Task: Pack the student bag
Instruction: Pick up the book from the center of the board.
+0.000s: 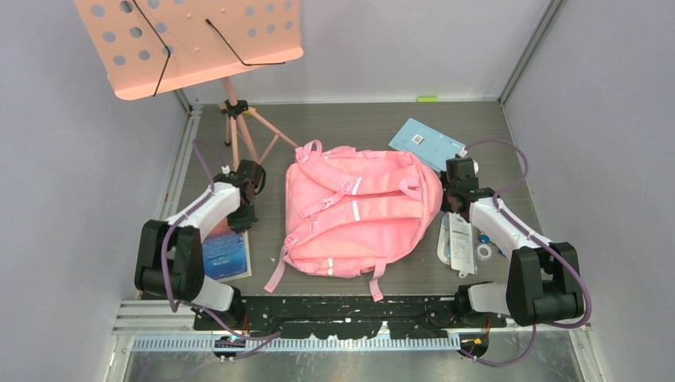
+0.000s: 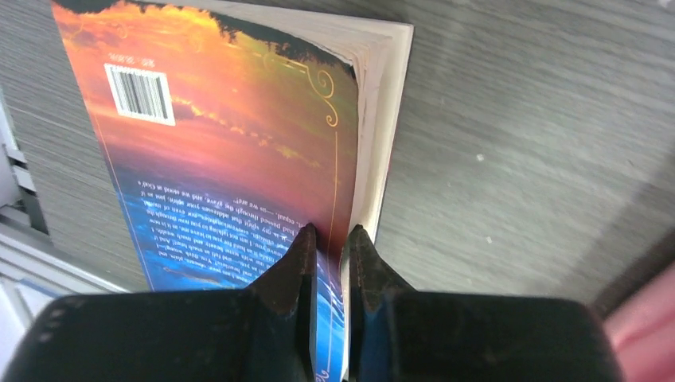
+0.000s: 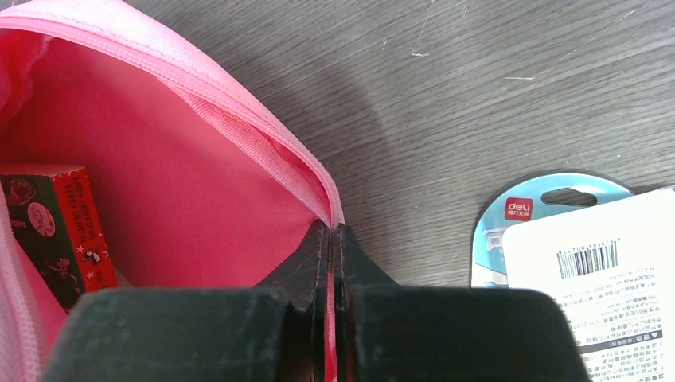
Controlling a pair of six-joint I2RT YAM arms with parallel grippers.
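While a packet (image 3: 589, 318) lies at the desk's (image 1: 358, 119) right edge, right gripper (image 3: 330, 231) pinches the bag (image 3: 159, 159); left gripper (image 2: 328, 235) clamps a book (image 2: 231, 135).

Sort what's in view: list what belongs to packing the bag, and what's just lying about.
In the job:
- bag, rim pinched by the right gripper
- book, clamped in the left gripper
- red item, already inside the bag
- probably the blister pack and blue booklet beside the bag

Lying about:
- music stand
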